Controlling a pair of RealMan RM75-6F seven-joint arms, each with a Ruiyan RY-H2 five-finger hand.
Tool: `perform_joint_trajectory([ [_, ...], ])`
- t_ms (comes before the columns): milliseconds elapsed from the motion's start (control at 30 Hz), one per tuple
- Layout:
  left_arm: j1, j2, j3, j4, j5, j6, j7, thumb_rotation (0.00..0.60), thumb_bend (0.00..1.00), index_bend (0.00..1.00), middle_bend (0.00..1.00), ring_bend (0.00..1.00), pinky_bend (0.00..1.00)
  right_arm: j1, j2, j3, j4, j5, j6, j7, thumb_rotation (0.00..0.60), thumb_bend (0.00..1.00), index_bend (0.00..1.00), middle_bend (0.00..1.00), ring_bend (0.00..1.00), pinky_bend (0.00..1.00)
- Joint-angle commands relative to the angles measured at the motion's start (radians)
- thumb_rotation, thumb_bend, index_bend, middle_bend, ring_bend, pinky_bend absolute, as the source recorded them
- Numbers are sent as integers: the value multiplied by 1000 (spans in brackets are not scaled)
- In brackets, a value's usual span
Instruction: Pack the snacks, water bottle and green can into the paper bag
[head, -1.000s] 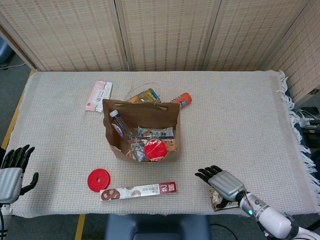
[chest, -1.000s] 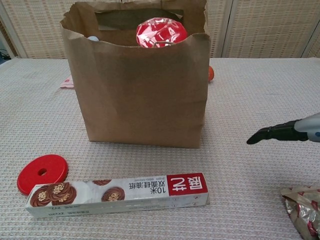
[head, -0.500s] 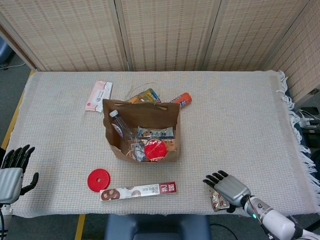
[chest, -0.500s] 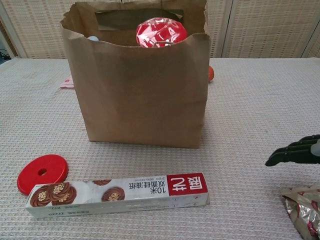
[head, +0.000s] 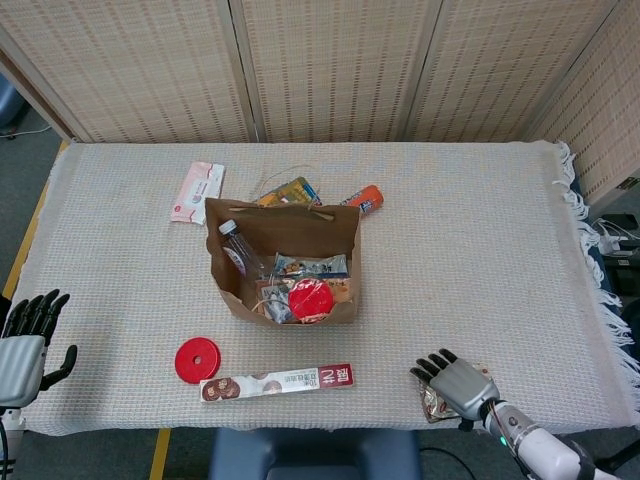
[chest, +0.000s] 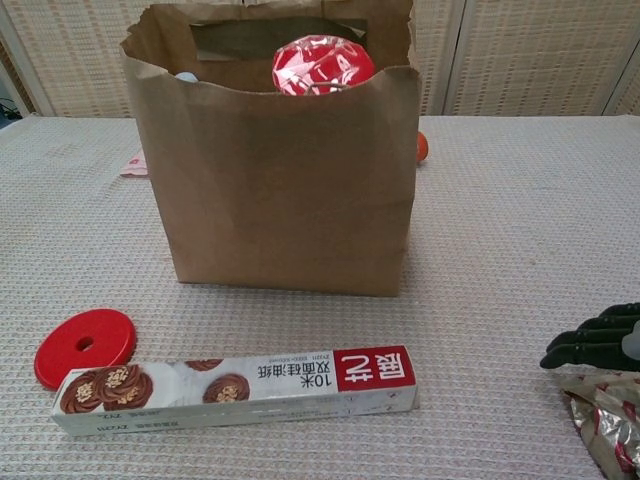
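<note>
Our right robot hand (head: 458, 381) sits at the bench's (head: 480, 250) near edge, fingers spread, holding nothing, over a crinkled foil snack packet (chest: 606, 418) w/ red print; whether it touches the packet we can't tell. Our left robot hand (head: 25, 340) hangs off the near-left corner, fingers apart, nothing held. The brown paper bag (chest: 280, 180) stands upright mid-bench, open, w/ a clear water bottle (head: 238, 248), snack packs and a red-wrapped round item (chest: 322, 63) inside. Just in front lie a long baking paper box (chest: 235, 388) and a flat red disc (chest: 85, 345). Behind the bag: pink-white packet (head: 197, 191), yellow packet (head: 288, 192), orange tube (head: 363, 199). Right half of the woven cloth offers open room. Wicker screens stand behind.
</note>
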Motion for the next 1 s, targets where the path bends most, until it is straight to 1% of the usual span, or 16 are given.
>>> perform_joint_trajectory([
  [33, 0, 0, 0, 0, 0, 0, 0, 600, 444, 50, 0, 0, 0, 5, -16, -12, 4, 11, 12, -20, 600, 0, 0, 5, 0, 49],
  [267, 0, 0, 0, 0, 1, 0, -1, 600, 444, 50, 0, 0, 0, 7, -53, -36, 21, 17, 54, -74, 600, 0, 0, 5, 0, 62],
  [467, -1, 2, 0, 0, 1, -1, -5, 600, 447, 50, 0, 0, 0, -4, -91, -44, 45, 19, 103, -103, 600, 0, 0, 6, 0, 115],
  [633, -1, 2, 1, 0, 2, -2, -8, 600, 445, 50, 0, 0, 0, -10, -110, -50, 56, 22, 126, -118, 600, 0, 34, 54, 14, 167],
  [700, -1, 3, 1, 0, 3, -2, -9, 600, 445, 50, 0, 0, 0, -12, -117, -51, 61, 21, 135, -120, 600, 0, 63, 85, 44, 204],
  [833, -1, 3, 1, 0, 3, -2, -11, 600, 446, 50, 0, 0, 0, -15, -127, -54, 71, 17, 145, -123, 600, 1, 176, 190, 161, 343],
  [900, -1, 4, 1, 0, 3, -3, -12, 600, 445, 51, 0, 0, 0, -18, -133, -54, 78, 10, 153, -123, 600, 26, 243, 244, 226, 408],
  [967, -1, 4, 1, 0, 3, -3, -12, 600, 444, 50, 0, 0, 0, -23, -139, -54, 87, -3, 161, -121, 600, 95, 354, 333, 333, 496],
  [1000, -1, 4, 1, 0, 3, -3, -13, 600, 445, 50, 0, 0, 0, -25, -142, -55, 91, -11, 163, -118, 600, 121, 393, 365, 369, 526],
])
